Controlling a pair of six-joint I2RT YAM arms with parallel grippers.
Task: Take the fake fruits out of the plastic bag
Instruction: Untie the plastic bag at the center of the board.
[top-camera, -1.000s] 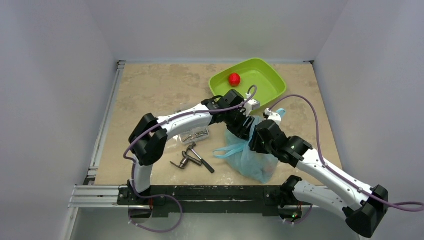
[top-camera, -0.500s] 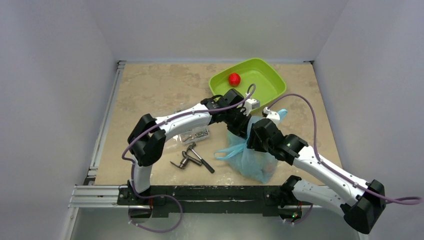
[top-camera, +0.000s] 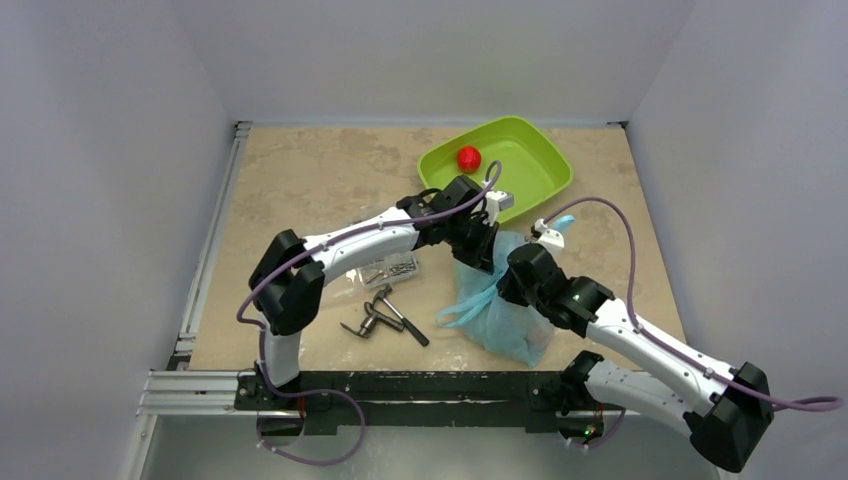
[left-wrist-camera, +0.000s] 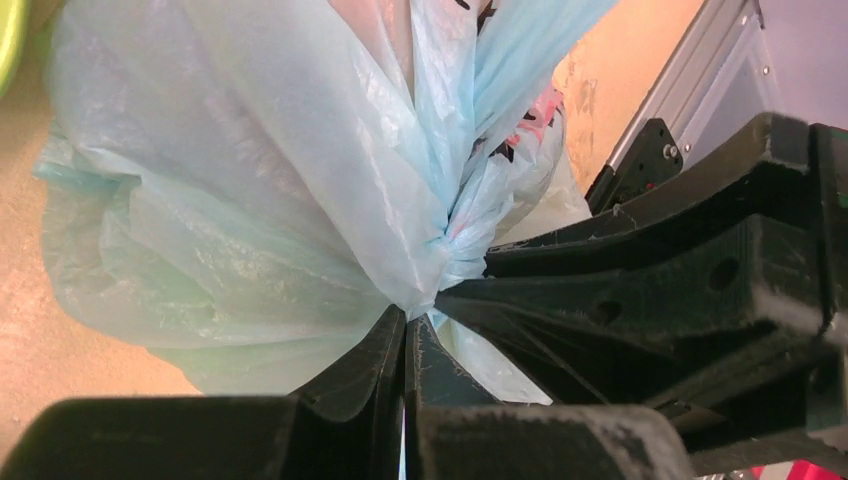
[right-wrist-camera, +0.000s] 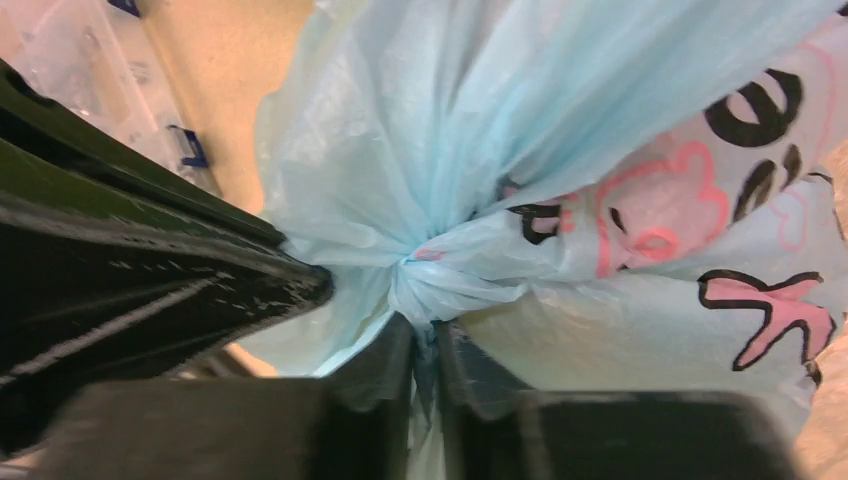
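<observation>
The light-blue plastic bag (top-camera: 505, 320) lies on the table in front of the right arm, knotted at its top. My left gripper (top-camera: 487, 258) is shut on the bag film at the knot (left-wrist-camera: 440, 270). My right gripper (top-camera: 508, 280) is shut on the film on the other side of the same knot (right-wrist-camera: 425, 285). The two grippers almost touch each other. The bag shows pink and black print (right-wrist-camera: 690, 200). The fruits inside the bag are hidden. One red fake fruit (top-camera: 468, 158) lies in the green tray (top-camera: 540, 145).
Grey metal tools (top-camera: 385, 312) and a clear box of screws (top-camera: 390, 268) lie on the table left of the plastic bag. The green tray stands at the back right. A rail (top-camera: 200, 390) runs along the near edge.
The left gripper has risen slightly and the right gripper has shifted slightly toward the back, with the bag's knot held between them. The bag's top has been drawn up a little.
</observation>
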